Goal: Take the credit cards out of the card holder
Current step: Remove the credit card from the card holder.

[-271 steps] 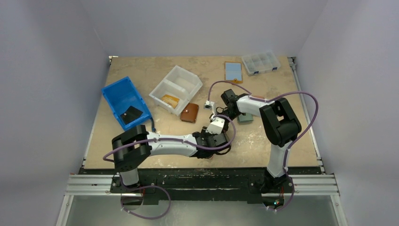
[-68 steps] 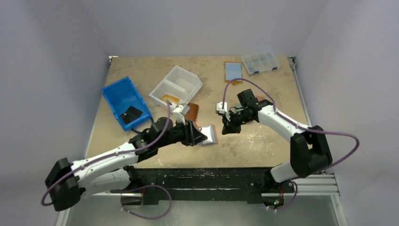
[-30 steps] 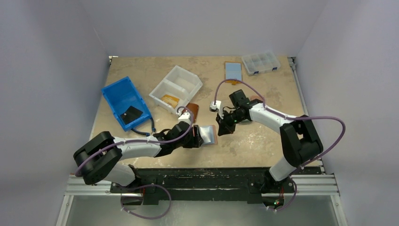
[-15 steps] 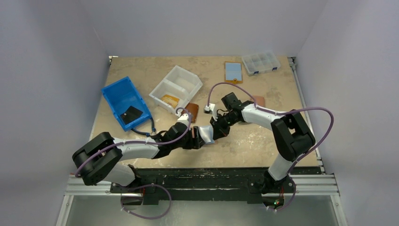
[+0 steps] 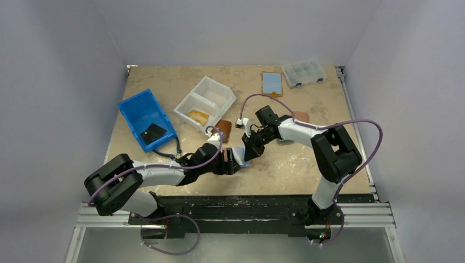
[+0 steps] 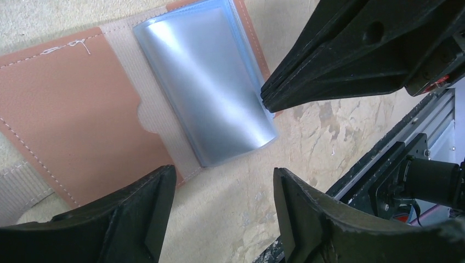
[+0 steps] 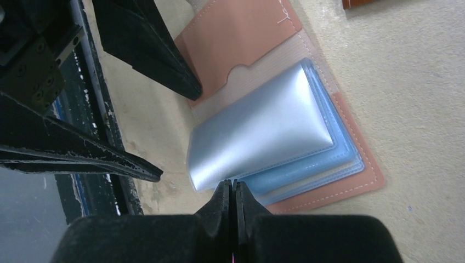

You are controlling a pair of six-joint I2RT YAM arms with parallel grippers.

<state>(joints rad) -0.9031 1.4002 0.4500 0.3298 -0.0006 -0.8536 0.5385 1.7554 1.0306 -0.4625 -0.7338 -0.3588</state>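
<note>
The card holder (image 5: 234, 157) lies open on the table: a tan panel (image 6: 71, 120) and a stack of clear sleeves (image 7: 263, 131). The top sleeve (image 6: 208, 93) curls up, glossy. The lower sleeves are tinted light blue. My left gripper (image 6: 222, 178) is open just off the holder's near edge, with bare table between its fingers (image 6: 137, 219). My right gripper (image 7: 231, 185) is shut, its tips against the free edge of the sleeves, with nothing visible between them. In the left wrist view the right gripper's fingers (image 6: 340, 60) reach the sleeves' right edge.
A blue bin (image 5: 137, 109) holding a black item stands at the left. A white divided bin (image 5: 205, 101) and a brown wallet (image 5: 222, 130) lie behind the holder. At the back are a clear compartment box (image 5: 303, 72) and a light-blue rectangle on tan backing (image 5: 272, 83).
My right gripper has moved left onto the sleeves' edge, staying shut. My left gripper's jaws have opened wider, and it stays at the holder's near side.
</note>
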